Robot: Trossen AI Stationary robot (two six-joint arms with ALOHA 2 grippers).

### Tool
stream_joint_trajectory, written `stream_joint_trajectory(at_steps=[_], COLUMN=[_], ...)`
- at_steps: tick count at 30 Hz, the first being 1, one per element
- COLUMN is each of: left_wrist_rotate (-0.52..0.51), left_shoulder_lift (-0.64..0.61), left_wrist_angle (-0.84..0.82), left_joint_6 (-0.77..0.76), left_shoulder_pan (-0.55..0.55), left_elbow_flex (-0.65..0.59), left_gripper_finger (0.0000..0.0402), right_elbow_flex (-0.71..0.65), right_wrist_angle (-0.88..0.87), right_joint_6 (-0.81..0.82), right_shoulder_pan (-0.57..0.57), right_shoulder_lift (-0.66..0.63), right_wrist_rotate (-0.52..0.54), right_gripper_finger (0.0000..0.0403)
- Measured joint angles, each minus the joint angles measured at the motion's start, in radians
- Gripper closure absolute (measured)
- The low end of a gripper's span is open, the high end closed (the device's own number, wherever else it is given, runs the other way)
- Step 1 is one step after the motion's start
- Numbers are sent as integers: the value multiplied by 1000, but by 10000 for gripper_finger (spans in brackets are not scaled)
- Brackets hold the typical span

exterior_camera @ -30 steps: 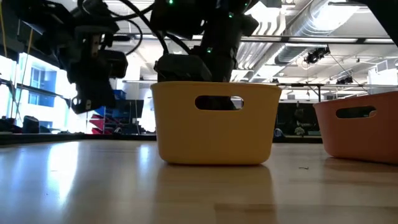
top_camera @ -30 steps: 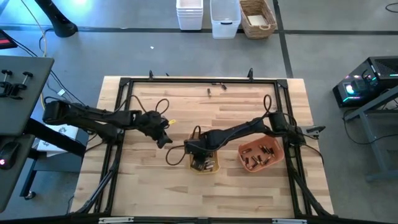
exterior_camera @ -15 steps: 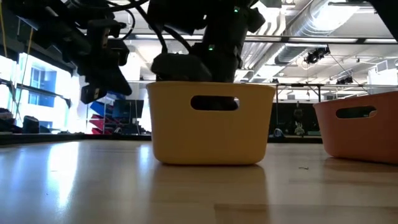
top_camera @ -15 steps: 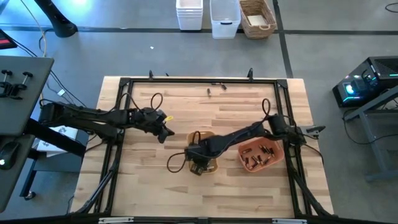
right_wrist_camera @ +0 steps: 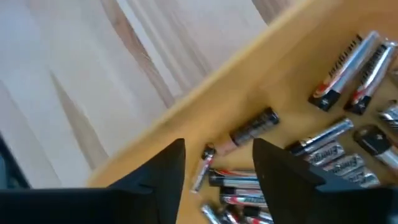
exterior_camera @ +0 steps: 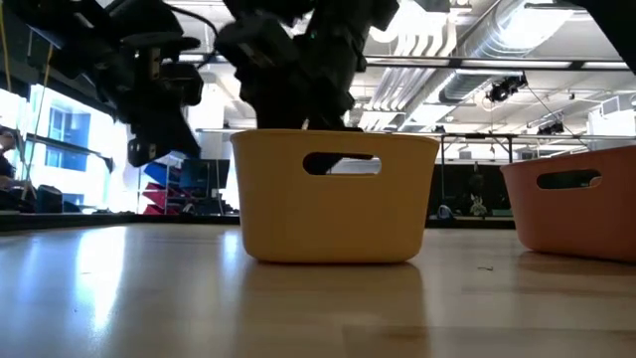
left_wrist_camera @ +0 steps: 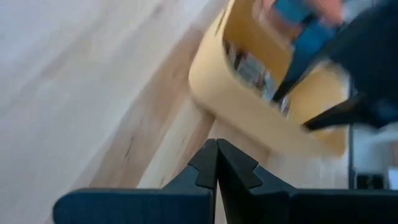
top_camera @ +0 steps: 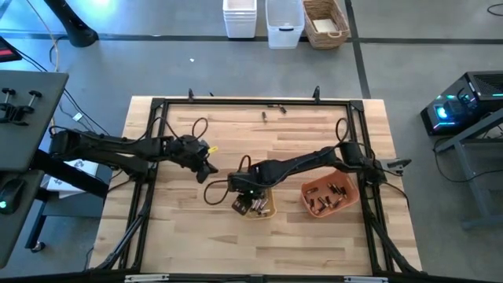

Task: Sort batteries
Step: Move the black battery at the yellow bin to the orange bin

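Several batteries (right_wrist_camera: 323, 155) lie in a heap on the floor of the yellow tray (top_camera: 255, 204); more lie in the orange tray (top_camera: 330, 196) to its right. My right gripper (right_wrist_camera: 217, 165) hangs open in the yellow tray's left end, fingers pointing steeply down. Nothing is between them; one dark battery (right_wrist_camera: 252, 127) lies on the tray floor below the gap. My left gripper (left_wrist_camera: 217, 165) is shut and empty. It hovers left of the yellow tray (left_wrist_camera: 261, 106), above the bare table.
Both trays stand on the wooden table (top_camera: 196, 236), inside a black frame (top_camera: 157, 106). Two small dark bits (top_camera: 271, 112) lie near the table's far edge. White bins and a wicker basket (top_camera: 324, 22) stand on the floor beyond. Bare wood lies near and left.
My right gripper has risen but its fingertips are still inside the yellow tray, a little farther toward the table's left. In the low view the yellow tray has slid slightly to the left.
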Motion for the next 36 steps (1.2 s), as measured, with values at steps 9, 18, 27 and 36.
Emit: stream_joint_trajectory(at_steps=[9,18,27,36], left_wrist_rotate=[79,141,144,182], left_shoulder_lift=[122,235,247,247], left_wrist_angle=[-19,39,46,45], left_joint_6=[61,85,81,78], left_shoulder_pan=[-53,-82,-82,-80], left_elbow_flex=[-1,-1,-1,-1], left_gripper_finger=[401,401,402,401], right_elbow_flex=[3,4,9,9], right_wrist_angle=[5,-44,-34,-44], right_joint_6=[165,285,418,531], right_shoulder_pan=[-3,20,1,-16], right_shoulder_lift=[29,76,107,148], right_wrist_rotate=[23,-46,-32,-4], right_gripper_finger=[211,211,211,268])
